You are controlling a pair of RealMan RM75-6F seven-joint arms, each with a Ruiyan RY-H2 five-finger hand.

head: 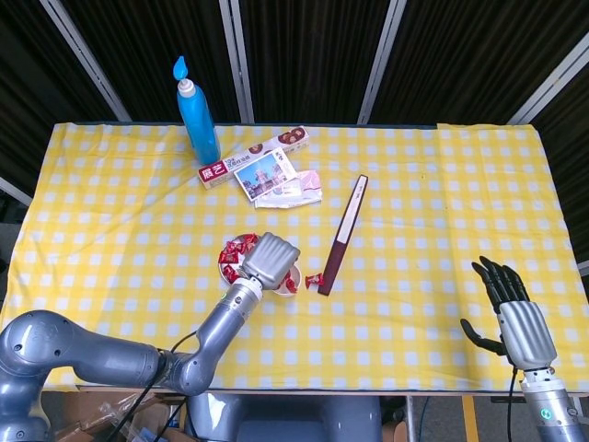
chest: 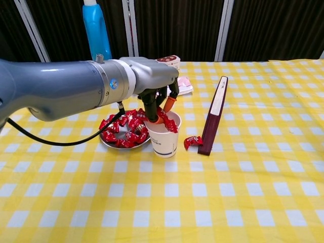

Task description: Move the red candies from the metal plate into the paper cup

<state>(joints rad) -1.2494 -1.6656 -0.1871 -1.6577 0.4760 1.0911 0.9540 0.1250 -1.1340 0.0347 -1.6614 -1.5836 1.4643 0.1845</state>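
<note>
Checked yellow cloth; left hand (chest: 154, 88) fingers partly closed, at mouth of white paper cup (chest: 164, 139).

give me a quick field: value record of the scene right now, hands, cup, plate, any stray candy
left hand: above the paper cup, fingers pointing down to its mouth; whether it holds a candy cannot be told
right hand: open, at the table's near right edge, holding nothing
paper cup: upright beside the metal plate, red candy showing at its rim
metal plate: holds a pile of red candies
stray candy: on the tablecloth between the cup and the dark red box
background: blue bottle, snack packets
</note>
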